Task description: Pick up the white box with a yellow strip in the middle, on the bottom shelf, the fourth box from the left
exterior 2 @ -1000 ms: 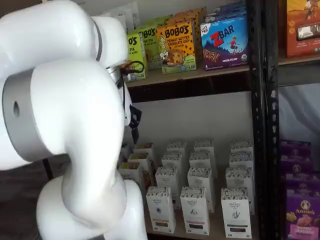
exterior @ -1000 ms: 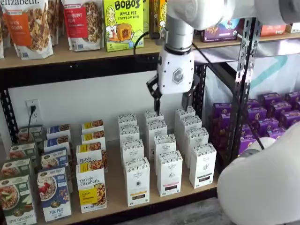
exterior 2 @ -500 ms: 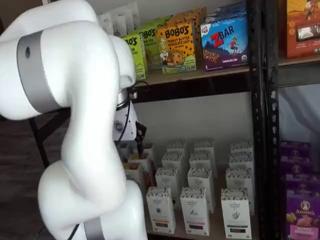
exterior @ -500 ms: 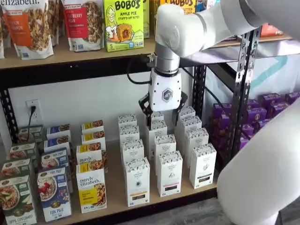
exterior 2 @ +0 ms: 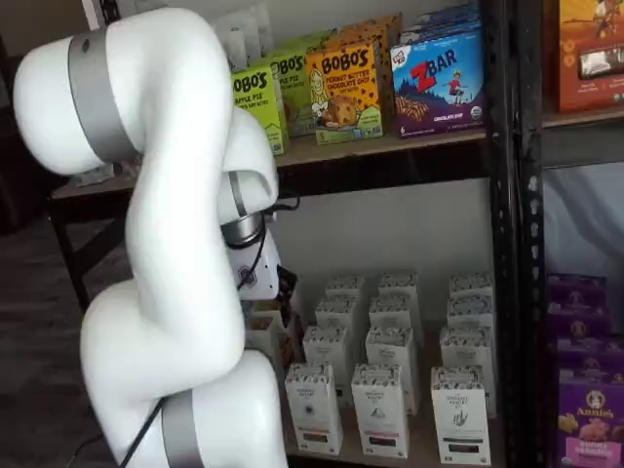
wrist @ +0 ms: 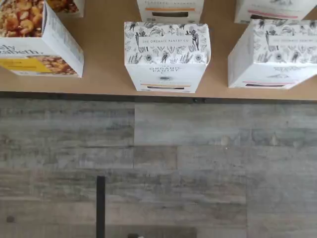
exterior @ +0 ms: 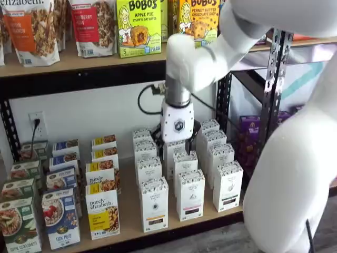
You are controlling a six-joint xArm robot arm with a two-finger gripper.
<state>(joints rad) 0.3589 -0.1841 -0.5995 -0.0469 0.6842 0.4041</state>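
Note:
The white box [wrist: 166, 57], with a dark-speckled top and a thin yellow-orange strip on its front, stands at the front edge of the bottom shelf [wrist: 101, 79], right beside a purely elizabeth box [wrist: 39, 42]. It is the leftmost white carton of the front row in both shelf views [exterior: 154, 204] [exterior 2: 314, 408]. My gripper [exterior: 175, 140] hangs low over the rear rows of white cartons, behind and above the white box. Its white body and both dark fingers show, spread wide open with a gap between them. In a shelf view its body [exterior 2: 258, 275] is partly hidden by my arm.
More white cartons [exterior: 190, 194] [exterior: 227, 185] stand to the right, granola and cereal boxes [exterior: 102, 211] to the left. The upper shelf [exterior: 79, 63] holds Bobo's boxes. A black upright [exterior: 274, 100] and purple boxes [exterior 2: 593, 414] lie to the right. My bulky white arm [exterior: 295, 174] fills the foreground.
My gripper has come down from just under the upper shelf and shifted a little left, to just above the white cartons. The arm links swung with it. No box has moved.

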